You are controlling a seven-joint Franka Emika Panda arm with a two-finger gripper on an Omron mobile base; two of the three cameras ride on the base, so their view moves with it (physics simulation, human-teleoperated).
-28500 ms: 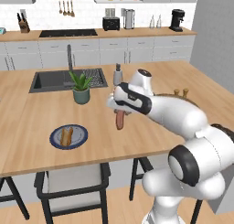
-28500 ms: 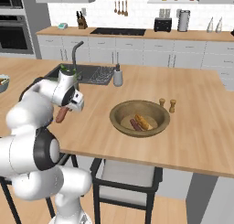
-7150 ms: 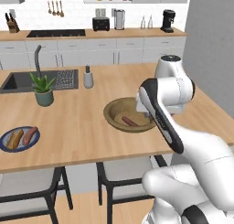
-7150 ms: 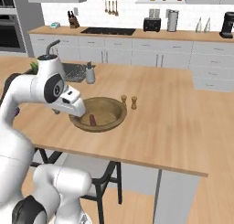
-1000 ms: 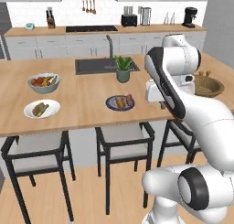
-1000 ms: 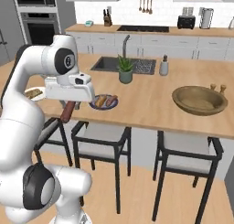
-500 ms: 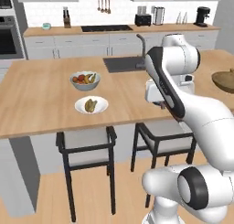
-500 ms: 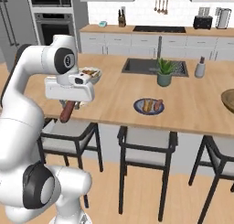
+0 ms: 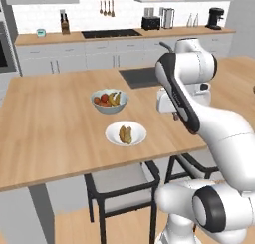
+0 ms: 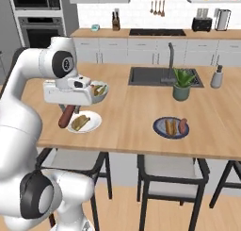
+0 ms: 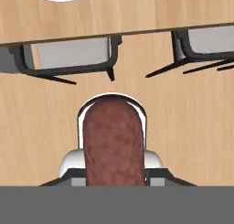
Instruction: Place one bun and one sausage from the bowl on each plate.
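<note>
Where the hand (image 10: 67, 113) hangs at the left of the right base view, a reddish-brown sausage (image 10: 66, 116) is pinched between its fingers, tilted, just off the near edge of the tabletop (image 10: 136, 117). Just beside it, a white plate (image 10: 84, 122) with a bun (image 10: 81, 121) is seen. Behind that plate, a pale fruit bowl (image 10: 100, 92) is set. Further right, a blue plate (image 10: 171, 127) holding a bun and a sausage is seen.

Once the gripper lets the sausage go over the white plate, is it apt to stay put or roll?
The sausage is a smooth round cylinder, so it probably rolls. It hangs straight from the gripper, so it looks stiff. The bun on the shallow white plate may stop it.
</note>
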